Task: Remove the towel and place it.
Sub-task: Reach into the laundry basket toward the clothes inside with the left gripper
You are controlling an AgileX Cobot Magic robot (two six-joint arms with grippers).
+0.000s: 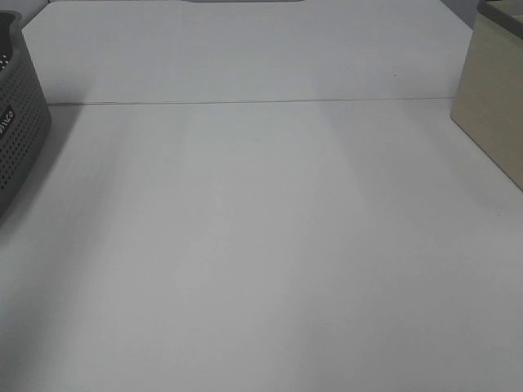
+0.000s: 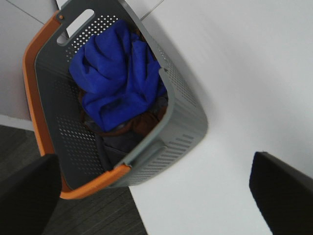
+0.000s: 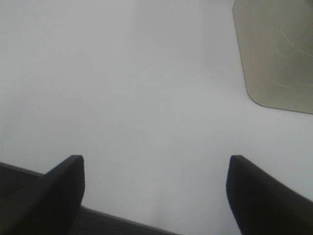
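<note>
Left gripper (image 2: pixel 161 196) and right gripper (image 3: pixel 156 191) empty, jaws spread; towel (image 2: pixel 117 73) bunched in grey basket (image 2: pixel 186 112) at overhead frame's left edge; deep pinch could drag up brown cloth (image 2: pixel 142 125) beneath.

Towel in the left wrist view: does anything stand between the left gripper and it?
Nothing visible does. The towel lies on top of the other clothes in the open-topped basket. The left gripper is open and apart from it, with no lid or object between. Only the basket's walls ring the towel.
</note>
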